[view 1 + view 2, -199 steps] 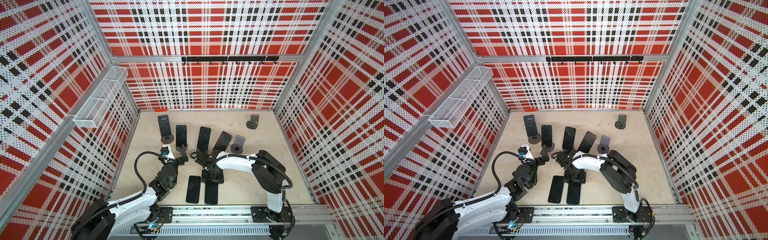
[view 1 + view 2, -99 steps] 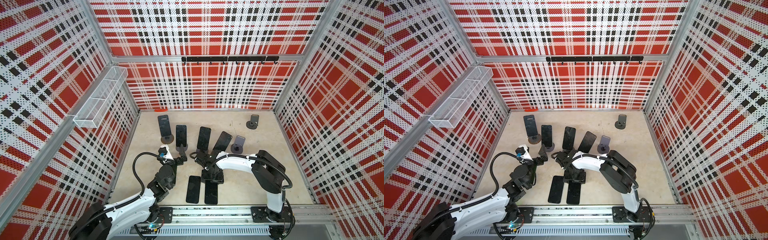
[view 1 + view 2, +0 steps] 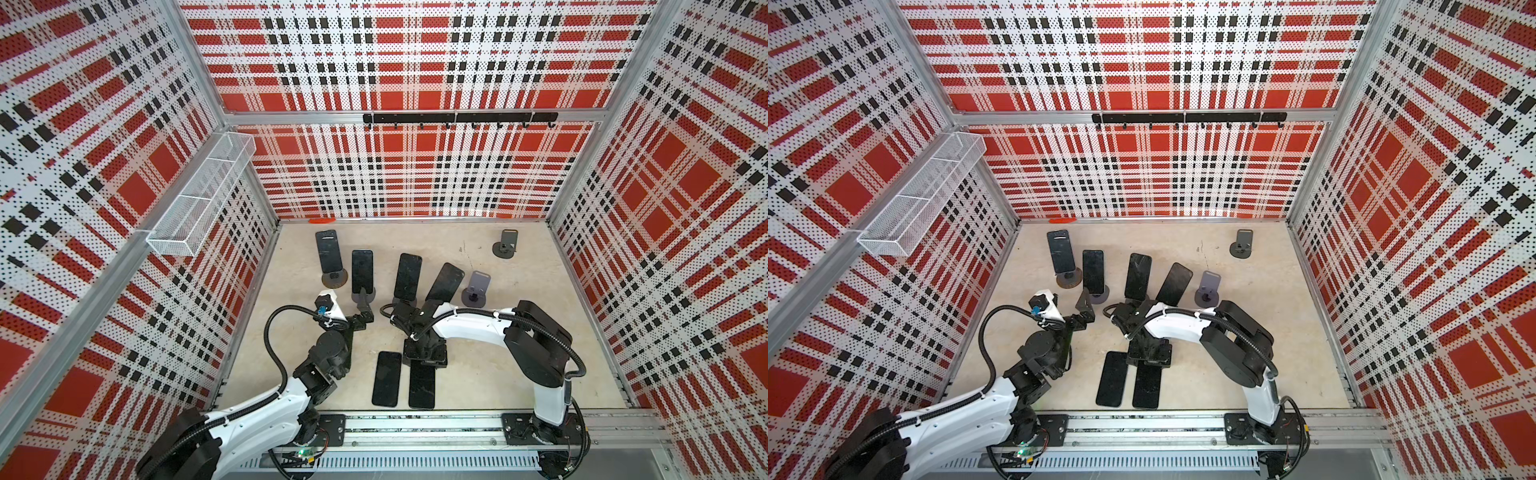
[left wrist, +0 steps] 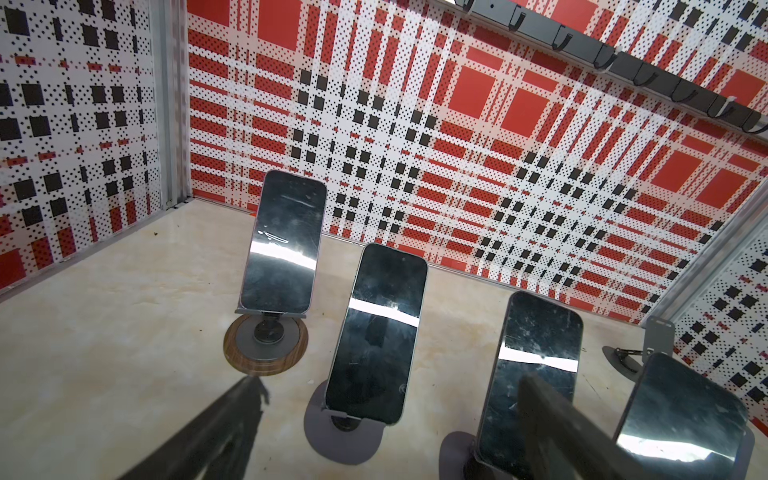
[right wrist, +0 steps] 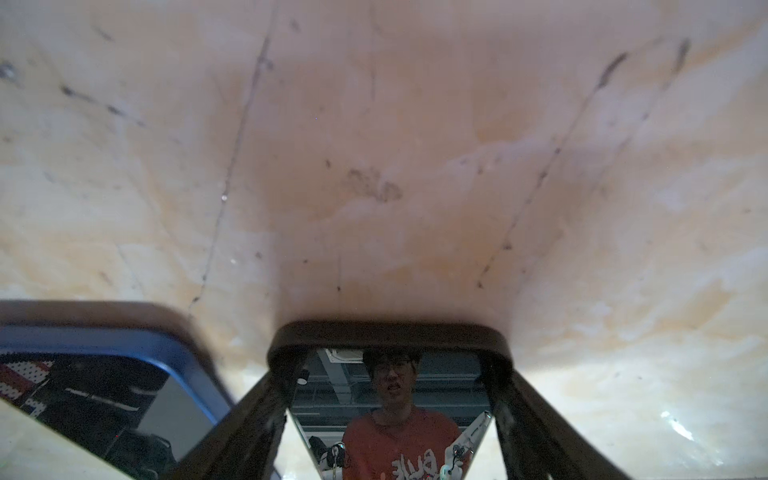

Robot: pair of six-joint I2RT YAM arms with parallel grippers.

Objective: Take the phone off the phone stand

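Four dark phones lean on stands in a row in both top views. My left gripper [image 3: 361,312] is open just in front of the second phone [image 3: 362,270] and its grey stand [image 4: 345,436]. In the left wrist view that phone [image 4: 376,332] shows between my spread fingers [image 4: 245,407], which do not touch it. My right gripper [image 3: 424,358] points down at the end of a phone [image 3: 422,387] lying flat on the table. In the right wrist view its fingers [image 5: 253,411] press both sides of that phone [image 5: 390,334].
A second flat phone [image 3: 386,378] with a blue rim [image 5: 124,336] lies beside the held one. Two empty stands [image 3: 476,286] [image 3: 506,245] sit to the right. A wire basket [image 3: 199,199] hangs on the left wall, a hook rail [image 3: 457,118] on the back wall.
The left arm has shifted slightly, its open gripper staying near the second stand. The right arm and the flat phones have not visibly moved.
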